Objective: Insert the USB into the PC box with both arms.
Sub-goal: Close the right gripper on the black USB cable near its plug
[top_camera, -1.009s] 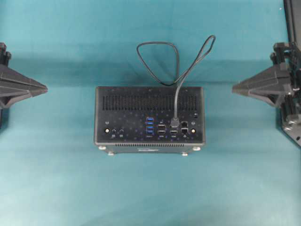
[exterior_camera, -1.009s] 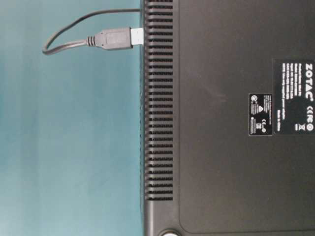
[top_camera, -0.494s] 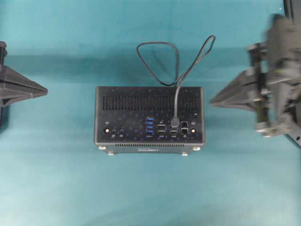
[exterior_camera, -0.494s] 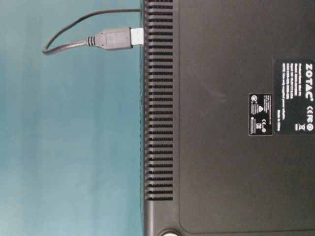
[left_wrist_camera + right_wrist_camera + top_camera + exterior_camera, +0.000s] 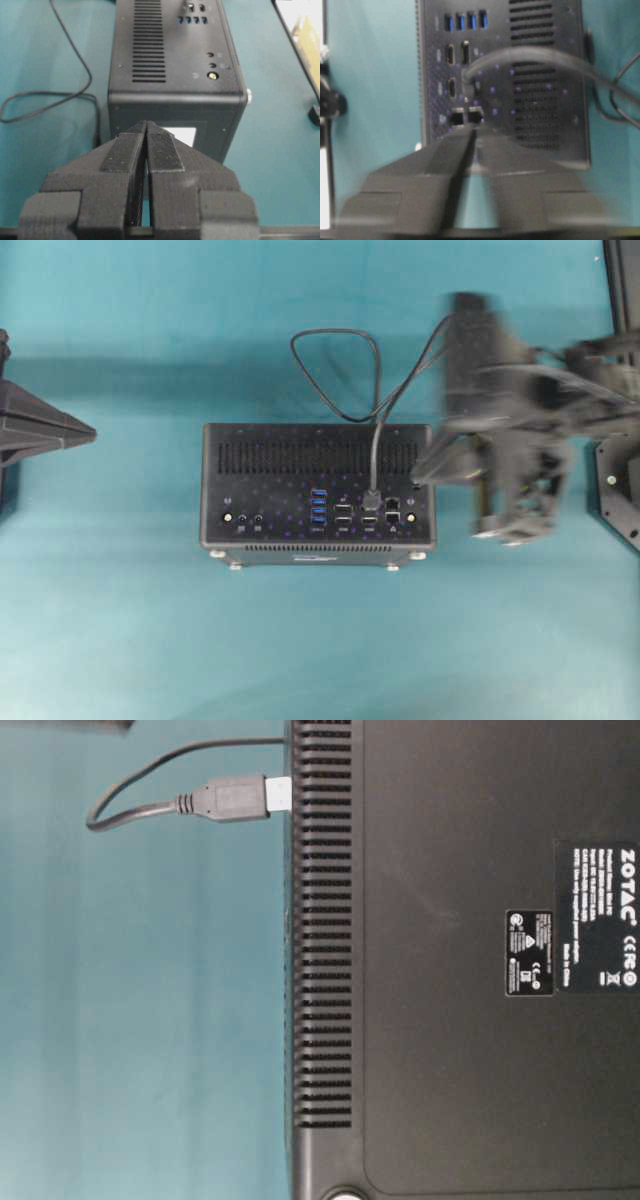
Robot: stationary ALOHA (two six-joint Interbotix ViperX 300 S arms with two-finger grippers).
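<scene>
My worry is the plug end of the thin dark grey-black looped USB cable (image 5: 371, 500). It stands on the upturned port face of the black rectangular PC box (image 5: 280, 490), among the black sockets beside the row of blue port sockets (image 5: 319, 508). From table level its silver tip is still showing, so I judge it is not seated. The right fingers (image 5: 440, 165) hang over the box's right end, pointing at that plug. They are too blurred for me to tell how wide they stand, and they hold nothing I can see. If they come in fast or off-line, they could knock the plug flat, snag the cable arching over the vent grille, or shove the box across the teal worktop (image 5: 320, 650). The left fingers (image 5: 125, 152) are pressed together and empty, well apart from the box's left side, so nothing braces it. The slack loop lies behind the box, clear of the left arm only.
</scene>
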